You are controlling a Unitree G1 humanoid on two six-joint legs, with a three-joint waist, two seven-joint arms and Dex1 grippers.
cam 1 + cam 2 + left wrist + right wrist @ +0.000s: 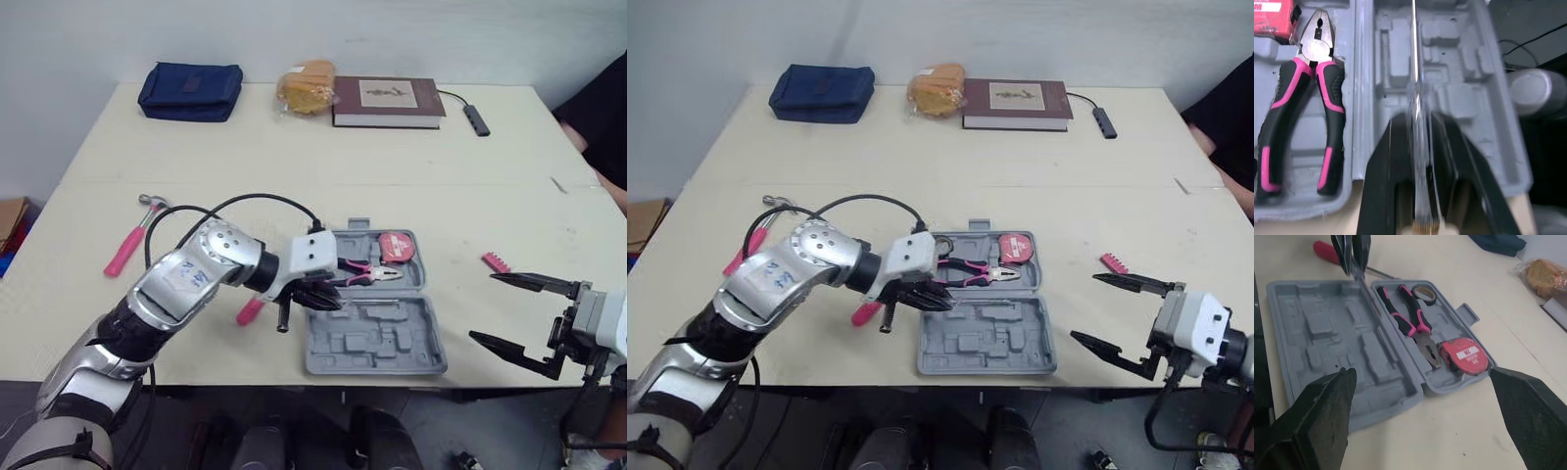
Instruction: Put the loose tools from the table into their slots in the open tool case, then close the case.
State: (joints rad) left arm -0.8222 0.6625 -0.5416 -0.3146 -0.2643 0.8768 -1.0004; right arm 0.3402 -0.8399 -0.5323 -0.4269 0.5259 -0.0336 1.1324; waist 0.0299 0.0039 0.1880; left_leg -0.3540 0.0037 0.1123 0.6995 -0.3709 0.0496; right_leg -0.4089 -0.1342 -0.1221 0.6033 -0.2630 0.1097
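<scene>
One tool case, one pliers, one hammer, two screwdrivers, one book.

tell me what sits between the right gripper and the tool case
In the left eye view the table is bare between the right gripper and the tool case; the pink bit holder lies farther back, off that line.

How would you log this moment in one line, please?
left gripper: shut on screwdriver at open tool case | right gripper: open | hammer: on table
</scene>
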